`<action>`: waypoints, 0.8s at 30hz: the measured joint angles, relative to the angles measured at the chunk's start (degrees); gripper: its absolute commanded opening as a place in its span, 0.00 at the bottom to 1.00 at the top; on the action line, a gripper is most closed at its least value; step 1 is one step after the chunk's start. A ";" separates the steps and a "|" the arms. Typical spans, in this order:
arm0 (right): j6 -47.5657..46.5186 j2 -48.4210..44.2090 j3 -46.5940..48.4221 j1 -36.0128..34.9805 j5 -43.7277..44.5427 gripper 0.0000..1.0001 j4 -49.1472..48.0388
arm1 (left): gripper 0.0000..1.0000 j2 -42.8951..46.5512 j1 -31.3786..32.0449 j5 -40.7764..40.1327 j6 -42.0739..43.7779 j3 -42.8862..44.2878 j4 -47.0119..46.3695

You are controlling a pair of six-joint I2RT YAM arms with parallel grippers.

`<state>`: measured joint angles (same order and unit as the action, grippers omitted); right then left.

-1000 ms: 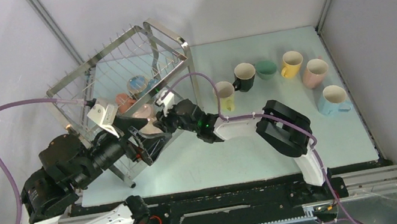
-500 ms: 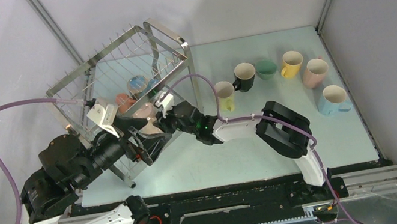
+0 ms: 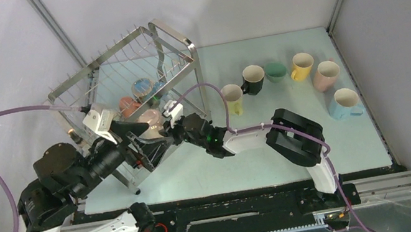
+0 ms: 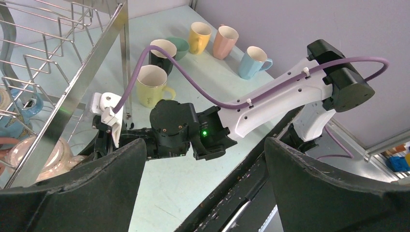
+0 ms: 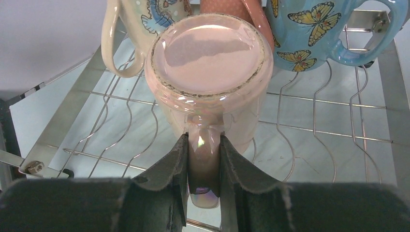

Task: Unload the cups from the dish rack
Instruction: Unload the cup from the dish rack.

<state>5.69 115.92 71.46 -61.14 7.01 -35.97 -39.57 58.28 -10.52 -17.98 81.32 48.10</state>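
Nearest the arm bases, the left gripper [image 4: 205,191] hung wide open and empty just off the near end of the dish rack [image 3: 171,31]. Beside it, the right gripper [image 5: 203,159] was pinched onto the loop handle of a pale pink mug [image 5: 209,67], which sat upside down in the rack's lower tier; whether it had lifted clear of the wires could not be told. Behind that mug were a cream patterned mug [image 5: 130,29], an orange-red mug [image 5: 222,6] and a blue butterfly mug [image 5: 314,34], so four seemed left to unload. Farther off, on the table [image 3: 260,157] to the right of the rack, six cups already stood: light blue [image 3: 344,103], lime [image 3: 232,99], pink [image 3: 327,75], black [image 3: 253,78], green [image 3: 275,71] and yellow [image 3: 301,66], which put the job a little past halfway.
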 measured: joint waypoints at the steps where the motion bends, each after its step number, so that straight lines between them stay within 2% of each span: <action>1: 0.11 -0.13 -0.20 -0.09 0.24 0.00 -0.04 | 1.00 0.13 0.00 -0.09 -0.04 0.00 0.00; 24: 1.25 -7.76 -6.62 -1.22 4.52 0.00 -0.72 | 1.00 1.79 0.00 -1.97 -1.62 -0.46 -0.90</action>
<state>6.94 108.16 64.84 -62.37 11.53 -36.69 -37.78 58.28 -12.49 -19.59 80.86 47.20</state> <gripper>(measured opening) 0.307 0.996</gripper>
